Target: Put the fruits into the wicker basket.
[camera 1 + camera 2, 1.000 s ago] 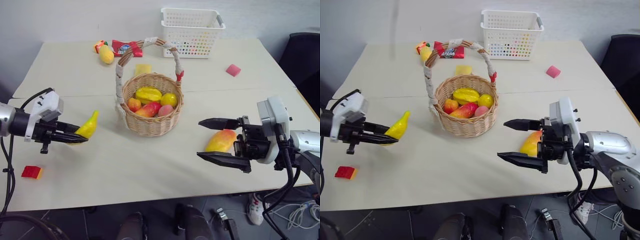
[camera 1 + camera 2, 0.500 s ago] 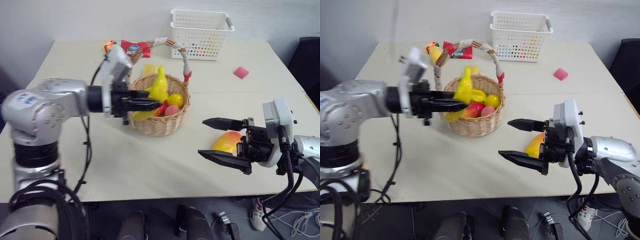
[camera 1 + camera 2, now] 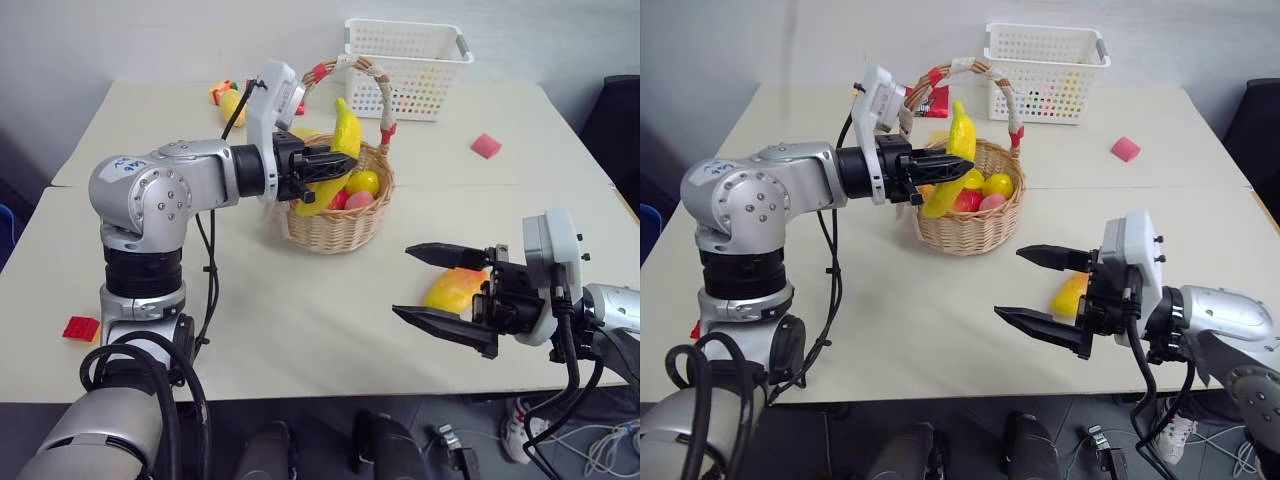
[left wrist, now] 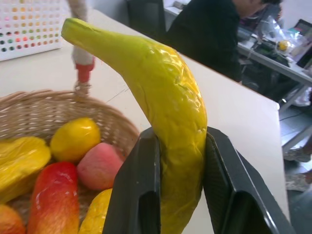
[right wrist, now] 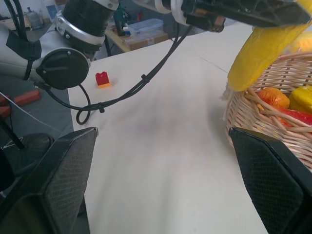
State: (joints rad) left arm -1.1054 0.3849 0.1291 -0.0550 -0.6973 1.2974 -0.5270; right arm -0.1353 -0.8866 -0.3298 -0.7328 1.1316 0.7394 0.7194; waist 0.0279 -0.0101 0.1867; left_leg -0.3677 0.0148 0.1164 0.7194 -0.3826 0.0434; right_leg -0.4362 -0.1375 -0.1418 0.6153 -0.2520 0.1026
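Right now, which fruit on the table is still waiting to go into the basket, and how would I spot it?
Start at the round wicker basket in the middle of the table, with its tall wrapped handle. Look toward the table's near right edge, where the right gripper hovers with fingers spread wide. Just beyond them lies the mango, an oval yellow-orange fruit lying alone on the tabletop, unlike the banana held over the basket.

Head pair: high, facing forward and down over table (image 3: pixel 300 330), whole tabletop in both. Left wrist camera: very close, facing banana (image 4: pixel 161 122) and wicker basket (image 4: pixel 58 102). Right wrist camera: low over table, facing across; shares basket, banana.
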